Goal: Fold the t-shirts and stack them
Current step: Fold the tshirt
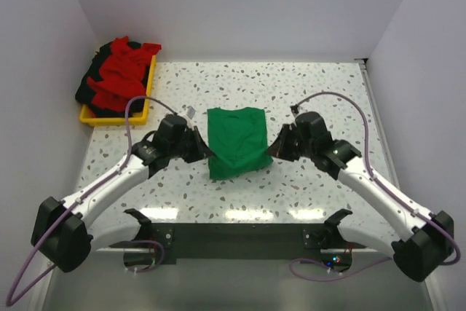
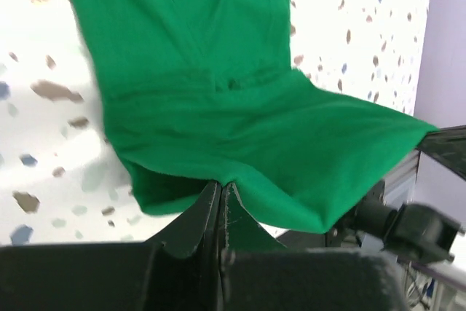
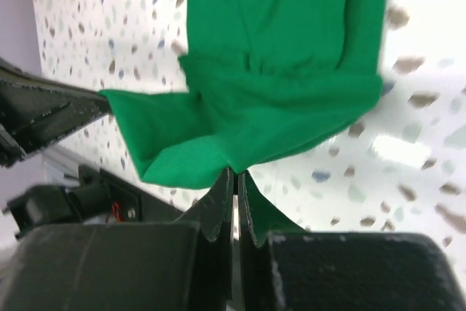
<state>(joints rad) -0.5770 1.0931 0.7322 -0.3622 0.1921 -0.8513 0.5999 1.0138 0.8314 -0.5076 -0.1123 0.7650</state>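
Folding step: left fingers (image 2: 204, 213) and right fingers (image 3: 218, 205) each pinch shut on the near edge of the bright green cloth t-shirt (image 1: 234, 140); next, probably carry both corners evenly away.

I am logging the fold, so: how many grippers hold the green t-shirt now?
2. The left gripper is shut on the left edge of the green t-shirt; the right gripper is shut on its right edge. No gripper is hidden.
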